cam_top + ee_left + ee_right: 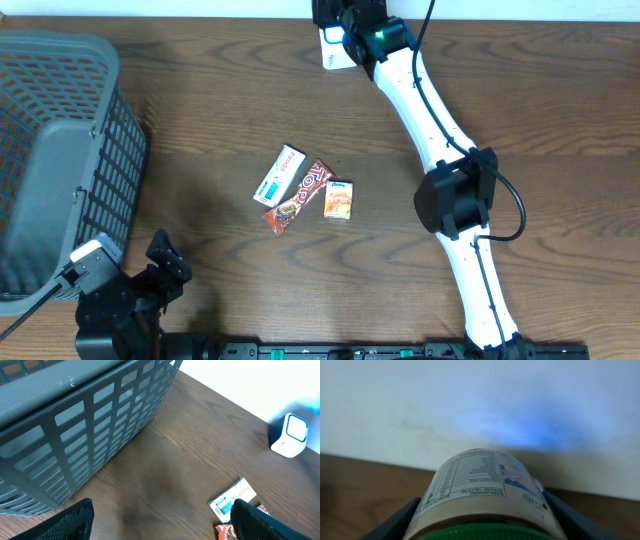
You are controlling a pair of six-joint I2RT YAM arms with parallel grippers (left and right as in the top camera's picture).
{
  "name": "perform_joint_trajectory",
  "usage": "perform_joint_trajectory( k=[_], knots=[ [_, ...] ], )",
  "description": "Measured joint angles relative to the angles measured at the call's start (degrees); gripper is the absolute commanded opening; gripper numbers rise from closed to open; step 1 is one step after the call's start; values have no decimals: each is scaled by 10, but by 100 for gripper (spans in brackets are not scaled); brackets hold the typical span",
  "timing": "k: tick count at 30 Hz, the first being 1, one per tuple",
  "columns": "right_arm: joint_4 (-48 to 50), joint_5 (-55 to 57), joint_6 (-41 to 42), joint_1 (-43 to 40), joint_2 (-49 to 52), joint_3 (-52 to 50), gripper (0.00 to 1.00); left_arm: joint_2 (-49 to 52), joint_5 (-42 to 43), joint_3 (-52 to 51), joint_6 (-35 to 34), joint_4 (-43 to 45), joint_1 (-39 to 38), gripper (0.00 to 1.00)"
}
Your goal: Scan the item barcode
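Held item: white-labelled cylindrical bottle with green cap [480, 485], lower centre of the right wrist view, cap end toward the lens, printed text panel facing up, pale wall with a blue glow behind.
Right gripper [482, 522]: dark fingers [395, 522] pressed against both flanks of the bottle, pinching it.
Right arm: white jointed arm [440, 130], running from the lower right of the overhead view up to the top edge, right of centre.
Scanner: small white-and-blue barcode scanner [335, 55], top of the overhead view, just below the end of the right arm.
Left gripper [162, 522]: lower left of the overhead view, black fingers [70, 520] spread wide, nothing between them, high over the wood beside the basket's near corner.
Basket: grey plastic lattice basket [60, 150], left edge of the overhead view.
Surface: dark brown wood-grain table [200, 100].
Loose goods: white-and-blue flat carton [280, 175], red-brown snack bar wrapper [298, 196] and small orange box [339, 200], side by side in a cluster at frame centre, well apart from both grippers.
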Motion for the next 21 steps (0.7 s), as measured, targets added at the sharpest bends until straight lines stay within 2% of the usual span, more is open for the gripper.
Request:
perform_joint_trajectory(
  k=[6, 12, 16, 21],
  knots=[
    [68, 43, -7, 0, 10, 0, 50, 0, 0, 0, 0, 0, 0, 88],
    [160, 71, -9, -1, 65, 0, 57, 0, 0, 0, 0, 0, 0, 88],
    [194, 81, -11, 0, 103, 0, 53, 0, 0, 0, 0, 0, 0, 88],
    [188, 93, -15, 0, 128, 0, 46, 0, 0, 0, 0, 0, 0, 88]
  ],
)
